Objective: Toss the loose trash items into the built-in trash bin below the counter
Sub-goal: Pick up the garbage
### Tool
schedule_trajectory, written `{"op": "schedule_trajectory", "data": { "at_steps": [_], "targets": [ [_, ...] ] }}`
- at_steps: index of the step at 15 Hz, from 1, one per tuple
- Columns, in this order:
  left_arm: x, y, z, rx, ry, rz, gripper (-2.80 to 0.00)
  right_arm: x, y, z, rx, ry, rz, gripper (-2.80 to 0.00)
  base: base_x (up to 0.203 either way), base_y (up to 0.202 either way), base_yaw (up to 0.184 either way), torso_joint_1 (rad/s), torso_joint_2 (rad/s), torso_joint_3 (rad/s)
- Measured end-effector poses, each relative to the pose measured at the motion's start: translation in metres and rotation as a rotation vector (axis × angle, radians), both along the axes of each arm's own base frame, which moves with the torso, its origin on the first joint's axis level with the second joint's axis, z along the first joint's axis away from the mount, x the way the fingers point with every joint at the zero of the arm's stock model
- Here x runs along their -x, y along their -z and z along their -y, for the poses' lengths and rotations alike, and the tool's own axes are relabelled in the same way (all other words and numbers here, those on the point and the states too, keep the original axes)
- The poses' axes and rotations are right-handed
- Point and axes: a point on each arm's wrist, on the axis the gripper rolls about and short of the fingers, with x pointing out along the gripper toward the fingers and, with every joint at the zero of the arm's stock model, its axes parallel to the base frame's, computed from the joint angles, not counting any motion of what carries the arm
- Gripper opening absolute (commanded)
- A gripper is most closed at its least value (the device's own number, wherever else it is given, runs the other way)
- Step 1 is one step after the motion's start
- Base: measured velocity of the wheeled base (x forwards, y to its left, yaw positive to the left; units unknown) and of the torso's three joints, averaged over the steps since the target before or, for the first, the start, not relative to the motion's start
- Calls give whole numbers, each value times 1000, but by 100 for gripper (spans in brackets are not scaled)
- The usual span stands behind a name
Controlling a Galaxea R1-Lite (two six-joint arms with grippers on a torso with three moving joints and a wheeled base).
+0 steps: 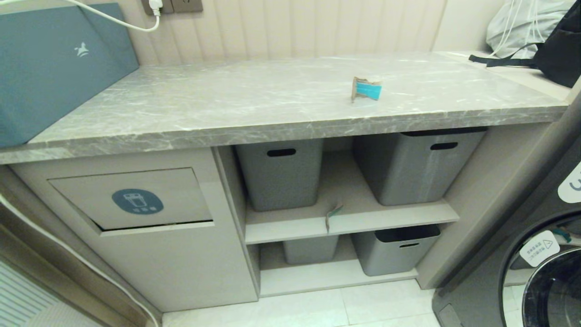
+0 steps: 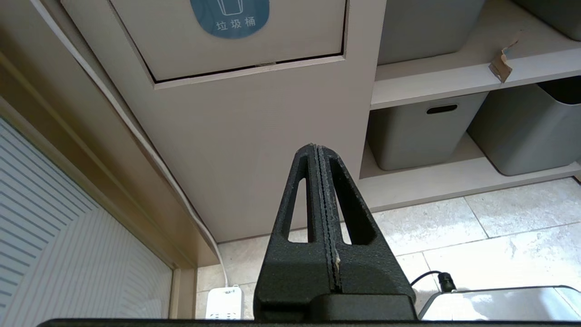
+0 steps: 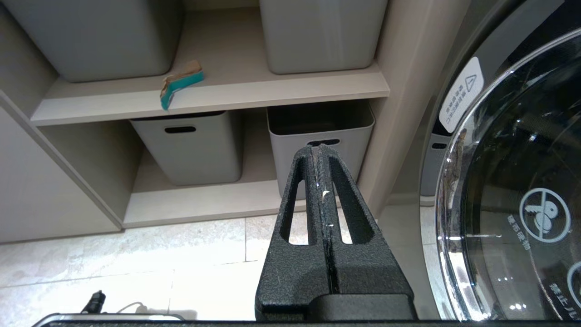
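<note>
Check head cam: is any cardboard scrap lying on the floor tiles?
No: one cardboard scrap sits on the counter and another scrap on the upper shelf.

Counter (image 1: 254, 97) polished marble-look; tubs (image 1: 280, 175) matt grey plastic; scrap (image 1: 366, 89) torn cardboard.

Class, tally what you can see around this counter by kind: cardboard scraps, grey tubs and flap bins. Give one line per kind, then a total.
Cardboard scraps: 2, one on the counter, one at the upper shelf's edge
Grey tubs: 4
Flap bins: 1
Total: 7
</note>
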Motion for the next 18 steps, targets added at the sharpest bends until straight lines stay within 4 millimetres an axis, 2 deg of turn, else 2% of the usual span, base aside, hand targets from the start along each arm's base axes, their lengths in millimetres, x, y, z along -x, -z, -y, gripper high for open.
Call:
{"op": "schedule_trajectory", "data": {
  "at_steps": [2, 11, 18],
  "targets": [
    [0, 0, 0, 0, 3, 0, -280, 0, 0, 0, 0, 1, 2, -280, 1, -47, 9, 3, 3, 4],
    [0, 0, 0, 5, 3, 1, -280, 0, 0, 0, 0, 0, 0, -280, 0, -176, 2, 2, 2, 4],
    [0, 0, 0, 2, 3, 1, -280, 0, 0, 0, 0, 0, 0, -280, 0, 0, 0, 0, 0, 0]
  ]
}}
